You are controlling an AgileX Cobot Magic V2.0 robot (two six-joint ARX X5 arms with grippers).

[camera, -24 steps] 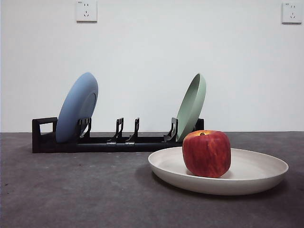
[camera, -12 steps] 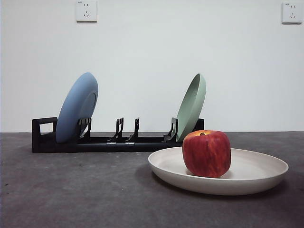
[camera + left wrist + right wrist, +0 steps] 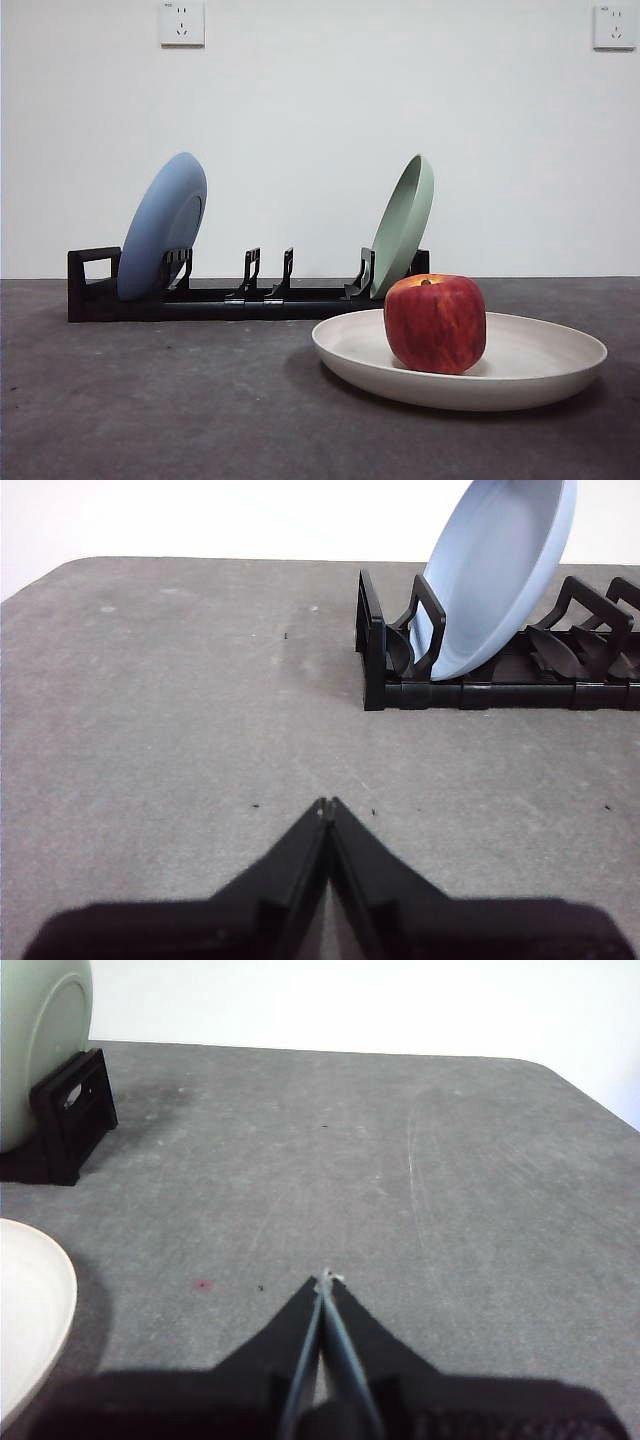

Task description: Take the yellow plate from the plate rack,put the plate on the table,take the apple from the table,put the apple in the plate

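The left end effector [image 3: 327, 805] is matte black: two wedge-shaped jaws tapering from a broad dark base to fine pointed tips. The right end effector [image 3: 325, 1278] looks alike, black and tapered, with a pale speck at its tips.

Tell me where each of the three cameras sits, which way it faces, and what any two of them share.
Front view: low, at table height, looking level across the apple in the yellow plate to the plate rack; no robot part shows.
Left wrist view: above the table, facing the rack's handle end and the blue plate; left gripper shut.
Right wrist view: facing the rack's other end with the green plate; right gripper shut.
Shared: front and right wrist views both show the yellow plate.
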